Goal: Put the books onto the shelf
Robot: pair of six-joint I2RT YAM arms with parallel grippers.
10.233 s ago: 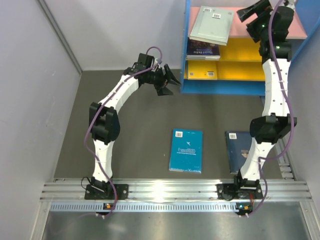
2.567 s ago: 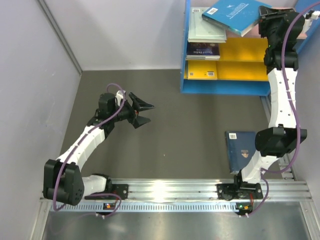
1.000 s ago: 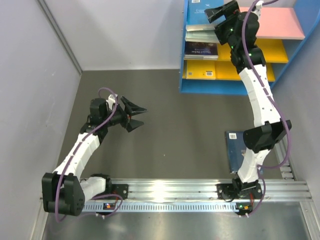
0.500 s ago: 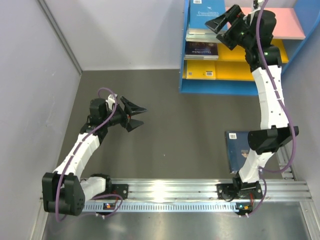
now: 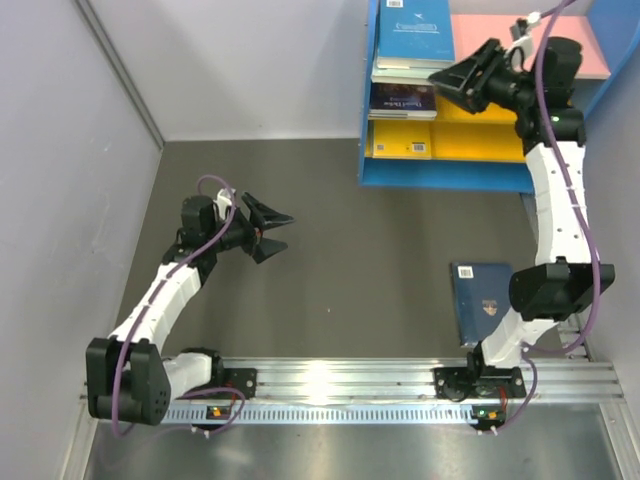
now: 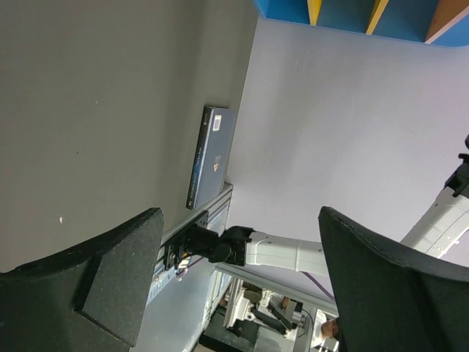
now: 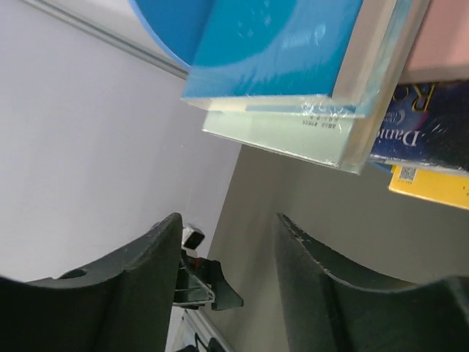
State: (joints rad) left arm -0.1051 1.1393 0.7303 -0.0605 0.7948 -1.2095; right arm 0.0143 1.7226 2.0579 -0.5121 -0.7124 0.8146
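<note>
Teal-blue book [image 5: 415, 30] atop shelf [image 5: 450, 172], right claw [image 5: 449, 88] empty, navy book [image 5: 477, 300] on table [image 5: 380, 250]

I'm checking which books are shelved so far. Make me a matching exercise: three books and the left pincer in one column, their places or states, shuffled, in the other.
Column one:
1. teal-blue book
2. navy book
3. yellow book
4. left pincer

Column two:
A. on the lower yellow board
B. top of the pile on the pink top board
C. flat on the table, beside the right arm's base
D. open above the table, holding nothing

Pairs: 1-B, 2-C, 3-A, 4-D
</note>
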